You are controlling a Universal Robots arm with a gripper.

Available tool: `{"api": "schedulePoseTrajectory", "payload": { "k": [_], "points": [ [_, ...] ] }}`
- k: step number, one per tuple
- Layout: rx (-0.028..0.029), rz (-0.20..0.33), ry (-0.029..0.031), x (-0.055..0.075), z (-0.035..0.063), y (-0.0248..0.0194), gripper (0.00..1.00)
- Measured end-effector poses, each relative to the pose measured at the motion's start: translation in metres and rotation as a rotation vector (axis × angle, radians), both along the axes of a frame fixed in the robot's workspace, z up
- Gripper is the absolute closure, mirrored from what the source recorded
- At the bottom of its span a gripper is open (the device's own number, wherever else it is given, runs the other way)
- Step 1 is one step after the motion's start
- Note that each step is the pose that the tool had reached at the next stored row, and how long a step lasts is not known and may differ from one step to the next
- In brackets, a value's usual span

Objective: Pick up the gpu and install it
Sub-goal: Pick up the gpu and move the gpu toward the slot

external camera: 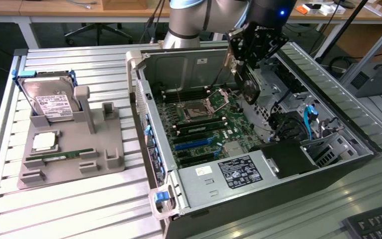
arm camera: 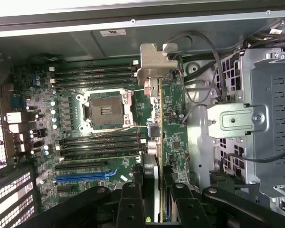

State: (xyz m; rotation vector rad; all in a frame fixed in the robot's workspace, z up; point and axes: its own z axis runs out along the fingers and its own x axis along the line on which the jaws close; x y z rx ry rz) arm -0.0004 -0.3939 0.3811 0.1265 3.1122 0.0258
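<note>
My gripper [external camera: 245,62] is shut on the gpu [external camera: 246,82] and holds it on edge above the open computer case [external camera: 144,99]. The gpu hangs over the case's far right part, beside the drive bays, clear of the motherboard [external camera: 198,124]. In the wrist view the gpu [arm camera: 173,118] runs lengthwise out from my gripper [arm camera: 154,192], seen edge-on. Its silver end bracket [arm camera: 154,59] points at the case wall. Below lie the CPU socket [arm camera: 106,110] and a blue expansion slot [arm camera: 85,175].
A grey fixture [external camera: 71,159] on the slatted table at the exterior view's left holds a hard drive [external camera: 48,102], a RAM stick [external camera: 58,157] and a CPU [external camera: 45,141]. Inside the case are a power supply [external camera: 244,169], drive cage [arm camera: 266,118] and loose cables [arm camera: 213,71]. A keyboard [external camera: 377,224] lies at the front right.
</note>
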Motion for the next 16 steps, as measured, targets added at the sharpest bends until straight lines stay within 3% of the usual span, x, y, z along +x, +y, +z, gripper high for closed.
{"api": "schedulePoseTrajectory", "payload": {
  "k": [16],
  "points": [
    [-0.0001, 0.0, 0.0, -0.001, -0.0108, 0.0, 0.73]
  ]
}}
